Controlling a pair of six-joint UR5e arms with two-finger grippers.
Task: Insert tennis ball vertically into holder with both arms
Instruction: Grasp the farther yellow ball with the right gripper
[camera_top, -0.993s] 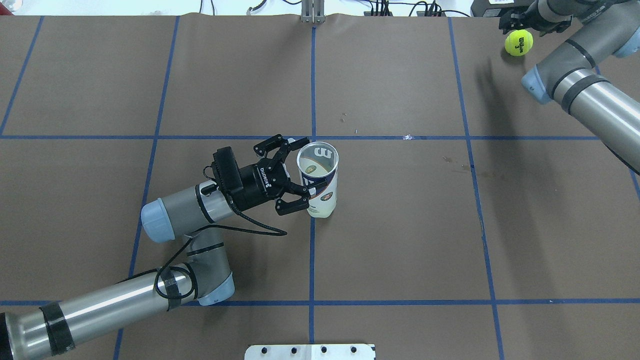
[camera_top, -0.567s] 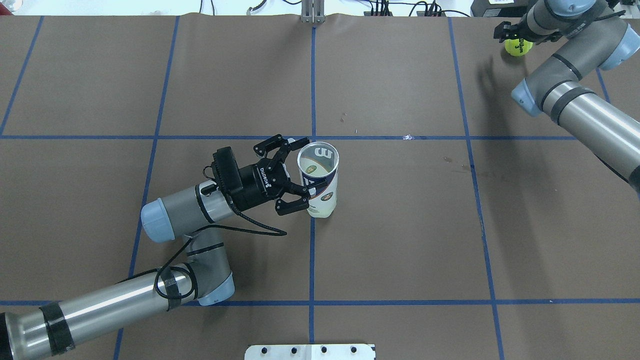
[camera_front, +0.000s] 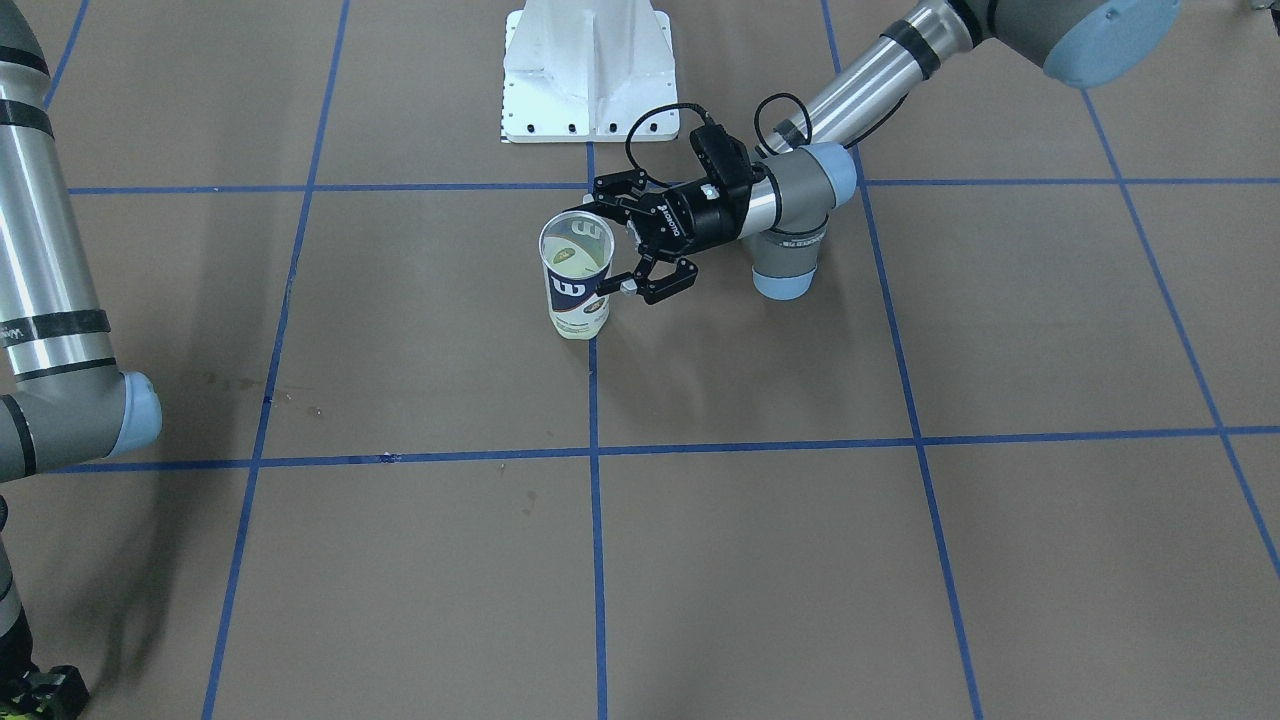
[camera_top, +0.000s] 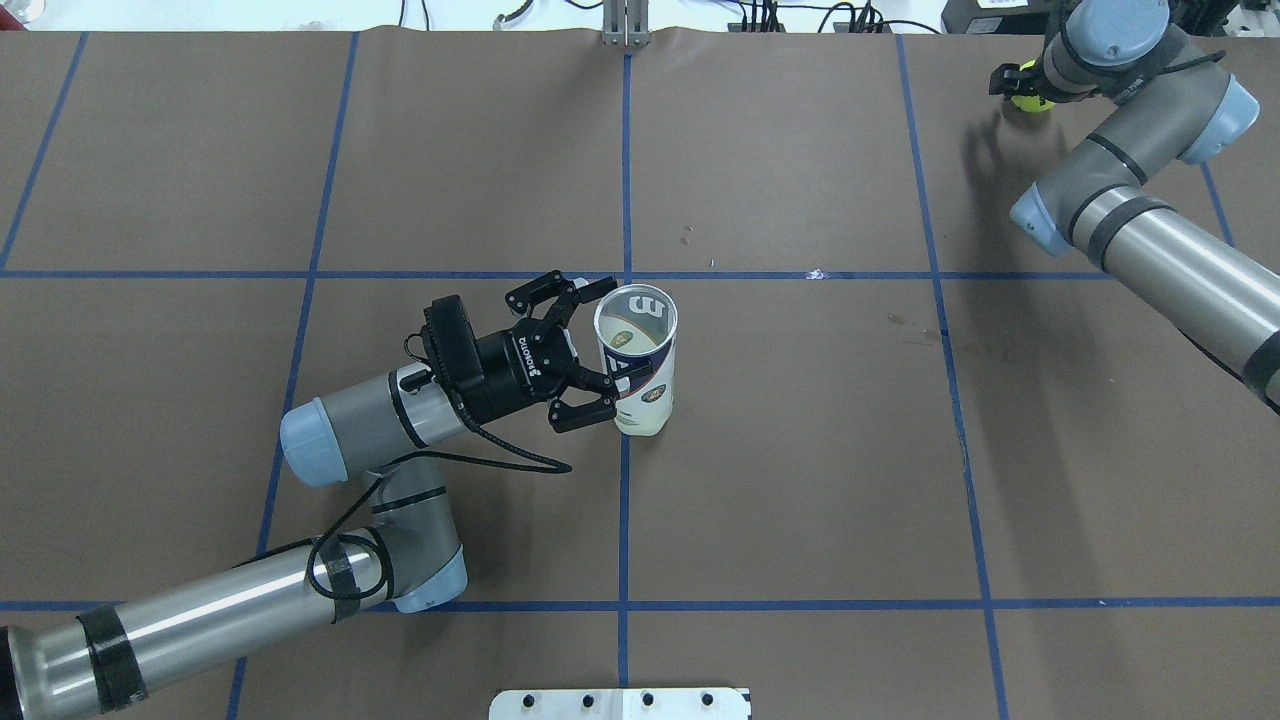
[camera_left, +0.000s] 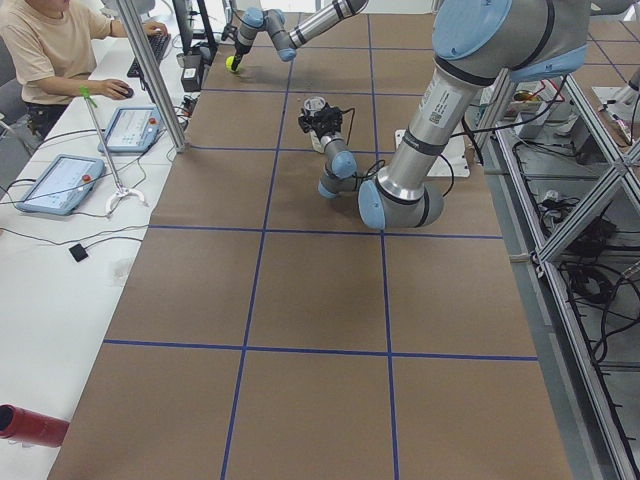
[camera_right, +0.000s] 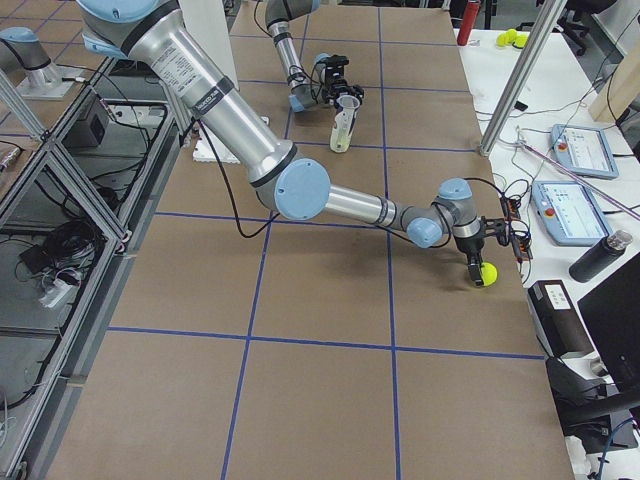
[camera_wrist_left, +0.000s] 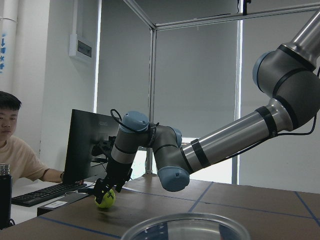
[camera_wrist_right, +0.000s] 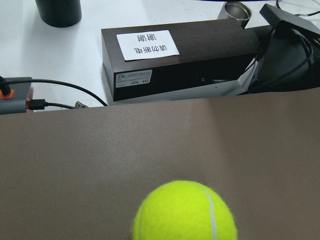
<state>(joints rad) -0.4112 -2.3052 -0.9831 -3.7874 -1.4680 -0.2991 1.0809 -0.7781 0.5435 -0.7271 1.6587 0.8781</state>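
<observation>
Could tip the tall clear plastic tennis-ball can with the navy-and-white label. Stands upright near the middle of the brown paper table, open mouth up, so needs only a small bump to fall. Has the black two-finger left gripper right at its side, jaws spread wide with the can right at their tips. Close unevenly and push the can over, or shove it along the paper.

Could lose the fuzzy yellow tennis ball too. Lies on the table in the far right corner, well apart from the can and close to the table's far edge. Roll it the wrong way and send it off toward the black box with the white sticker just past that edge. Has the black two-finger right gripper low over the ball, almost on it. Not pinching yet but still spread: shows the fingers in the left and right views. Lift with a weak hold and drop the ball, then chase it across the table.

Leaves lots of open brown table between the ball's corner and the can, with nothing lying in the way. Come in high from the can's right side, away from the left gripper. Aim badly and hit the rim instead of the hole. Stay clear of the white metal plate at the near edge, well apart from the can.
</observation>
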